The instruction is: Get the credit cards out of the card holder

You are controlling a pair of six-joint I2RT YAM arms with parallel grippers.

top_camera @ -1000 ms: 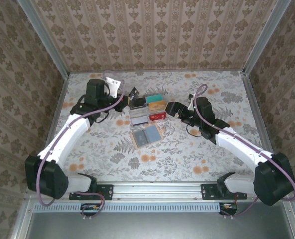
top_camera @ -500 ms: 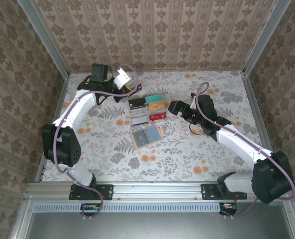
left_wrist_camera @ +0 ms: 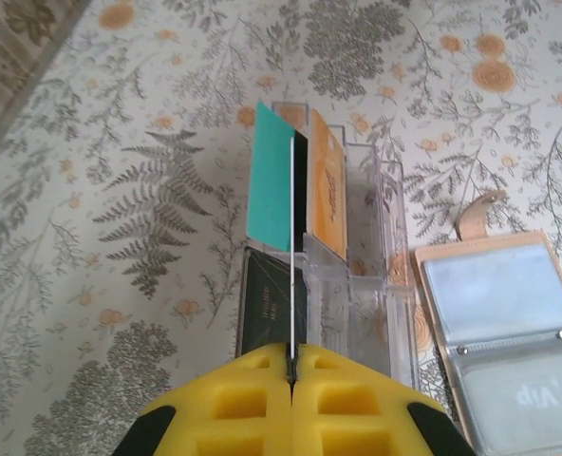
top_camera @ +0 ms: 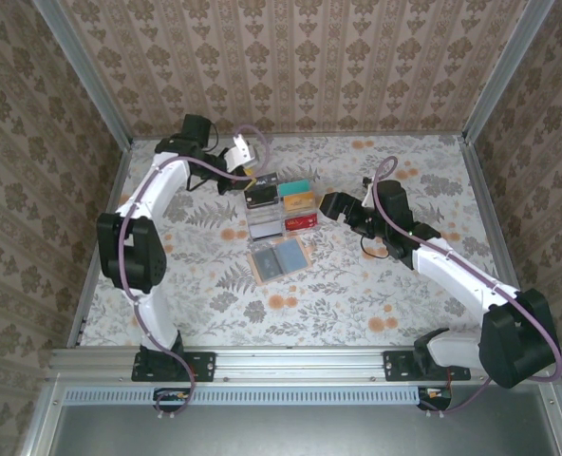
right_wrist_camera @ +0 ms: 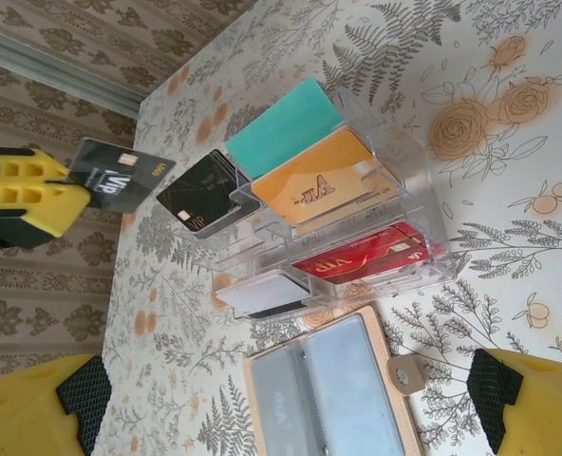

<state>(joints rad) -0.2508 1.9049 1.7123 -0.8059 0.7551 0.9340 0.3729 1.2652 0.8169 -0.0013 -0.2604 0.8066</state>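
I see the card holder (top_camera: pixel 279 258) lying open and flat near the middle of the bench (top_camera: pixel 357 304), tan border outermost and grey-blue clear pockets facing up. Faint VIP lettering shows through one pocket. Just beyond it, toward the far edge, cards lean in the clear tray (right_wrist_camera: pixel 423 214). On the right side, the teal card (right_wrist_camera: pixel 286 128) is farthest back, then the orange card (right_wrist_camera: pixel 319 180), then the red card (right_wrist_camera: pixel 362 255). A black card (right_wrist_camera: pixel 203 195) sits on the left side. Another dark VIP card (right_wrist_camera: pixel 120 176) is pinched by one end in my left hand (left_wrist_camera: pixel 291 359), off the bench by the tray's left side.
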